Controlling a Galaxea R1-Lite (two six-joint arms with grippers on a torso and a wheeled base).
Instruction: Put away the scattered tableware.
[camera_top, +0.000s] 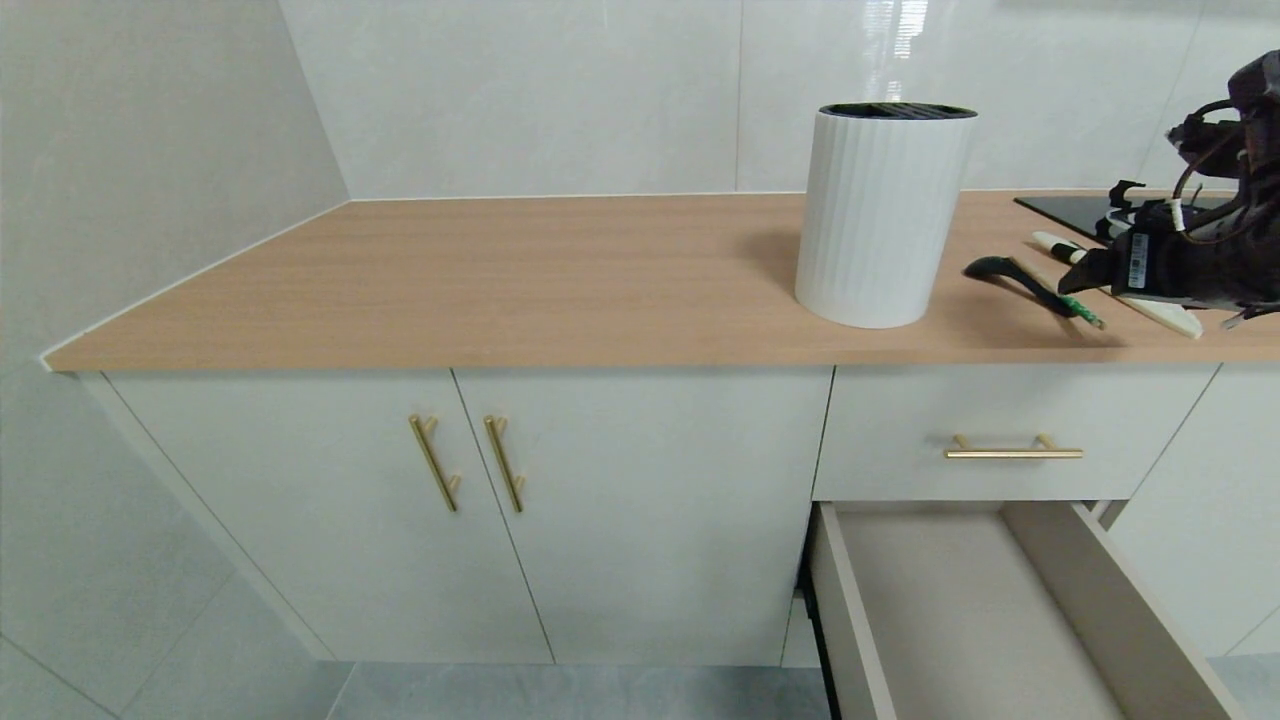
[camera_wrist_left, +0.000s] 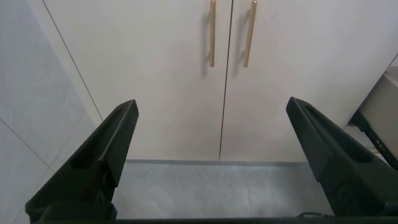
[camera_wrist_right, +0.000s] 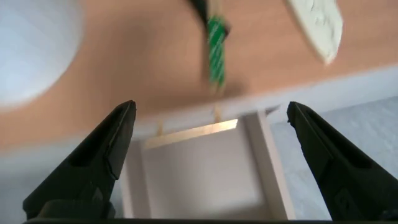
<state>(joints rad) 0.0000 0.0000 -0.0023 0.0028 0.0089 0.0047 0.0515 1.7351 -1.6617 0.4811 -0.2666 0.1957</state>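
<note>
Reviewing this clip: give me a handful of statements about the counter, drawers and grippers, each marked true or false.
1. The white ribbed holder stands upright on the countertop. True.
2. The lower drawer is shut. False: it is pulled open; the upper drawer is shut.
3. The right gripper holds the green-tipped utensil. False: the gripper is open and empty; the utensil lies on the countertop.
4. The left gripper is open, facing the cabinet doors. True.
5. The cream utensil stands in the holder. False: it lies on the countertop, to the holder's right.
</note>
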